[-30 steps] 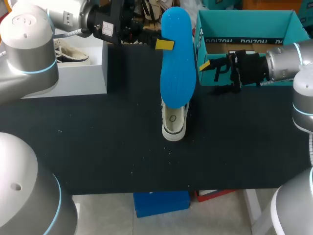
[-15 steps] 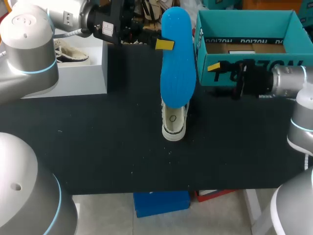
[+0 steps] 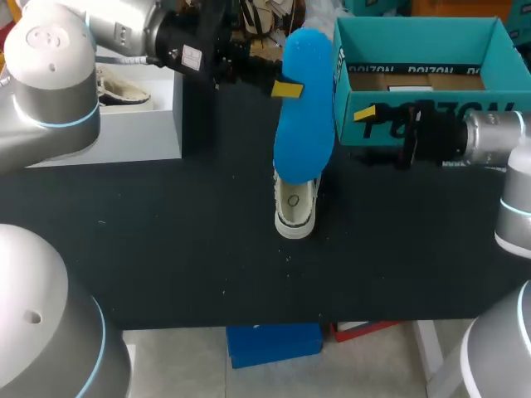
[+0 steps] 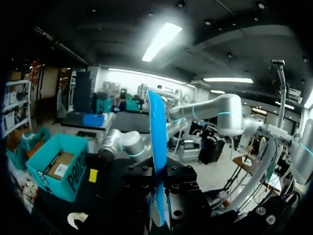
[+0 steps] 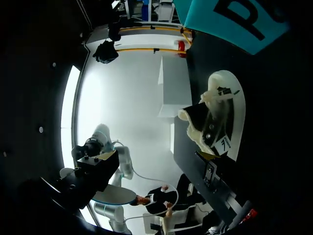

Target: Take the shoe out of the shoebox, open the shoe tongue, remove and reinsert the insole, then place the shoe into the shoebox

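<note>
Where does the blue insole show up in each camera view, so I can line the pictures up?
Head view: insole upright at the centre, over the shoe, held by the left end effector.
Left wrist view: insole edge-on in the middle, clamped in that end effector.
Right wrist view: insole at the lower left, beyond the black gripper finger.
Shared landmark: the teal shoebox, in all three.

Large black block letters run along the front wall of the teal cardboard shoebox (image 3: 415, 33), partly hidden in the head view. A small white sticker on the black body of the left gripper (image 3: 286, 89) is too small to read. The white shoe (image 3: 294, 217) bears a round emblem on its heel.
</note>
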`<state>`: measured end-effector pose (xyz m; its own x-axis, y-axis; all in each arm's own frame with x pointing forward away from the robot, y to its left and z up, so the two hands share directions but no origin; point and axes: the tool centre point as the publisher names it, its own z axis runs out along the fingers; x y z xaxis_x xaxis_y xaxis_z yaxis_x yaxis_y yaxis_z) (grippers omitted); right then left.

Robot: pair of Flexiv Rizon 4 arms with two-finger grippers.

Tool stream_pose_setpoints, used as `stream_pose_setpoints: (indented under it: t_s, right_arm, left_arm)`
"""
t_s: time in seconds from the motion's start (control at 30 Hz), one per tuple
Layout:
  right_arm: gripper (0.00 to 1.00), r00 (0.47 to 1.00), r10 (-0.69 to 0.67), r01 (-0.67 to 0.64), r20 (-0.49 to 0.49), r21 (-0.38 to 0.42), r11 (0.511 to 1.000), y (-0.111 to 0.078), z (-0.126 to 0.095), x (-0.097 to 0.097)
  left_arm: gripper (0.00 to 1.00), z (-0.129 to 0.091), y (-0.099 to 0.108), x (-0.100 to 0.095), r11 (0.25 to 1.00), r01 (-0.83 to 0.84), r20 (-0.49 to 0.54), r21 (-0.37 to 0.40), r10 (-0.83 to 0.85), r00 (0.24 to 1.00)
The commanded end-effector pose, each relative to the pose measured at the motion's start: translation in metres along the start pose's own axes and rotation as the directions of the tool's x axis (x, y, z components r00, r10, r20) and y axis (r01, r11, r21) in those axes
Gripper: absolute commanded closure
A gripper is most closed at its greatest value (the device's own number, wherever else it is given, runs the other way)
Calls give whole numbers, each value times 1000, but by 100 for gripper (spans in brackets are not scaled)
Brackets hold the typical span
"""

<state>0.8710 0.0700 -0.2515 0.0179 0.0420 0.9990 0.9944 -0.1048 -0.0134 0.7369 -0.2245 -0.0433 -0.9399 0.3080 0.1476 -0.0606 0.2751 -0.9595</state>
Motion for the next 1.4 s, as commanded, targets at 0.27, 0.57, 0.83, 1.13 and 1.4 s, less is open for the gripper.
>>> stream_pose_setpoints:
  t_s: [0.27, 0.57, 0.83, 1.13, 1.4]
  right_arm:
    - [0, 1000, 0, 0, 0, 0, 1000, 1, 1, -1]
    - [0, 1000, 0, 0, 0, 0, 1000, 1, 1, -1]
    - [0, 1000, 0, 0, 0, 0, 1000, 1, 1, -1]
    - [0, 1000, 0, 0, 0, 0, 1000, 1, 1, -1]
    - [0, 1000, 0, 0, 0, 0, 1000, 1, 1, -1]
  left_arm:
    - [100, 28, 13, 12, 652, -465, 194, -598, 681, 706]
    - [100, 28, 13, 12, 652, -465, 194, -598, 681, 706]
    - [100, 30, 8, 18, 591, -509, 178, -626, 744, 645]
    - [100, 33, 26, 58, 415, -721, 287, -555, 909, 302]
    - [100, 41, 52, 66, 402, -806, 346, -435, 901, 263]
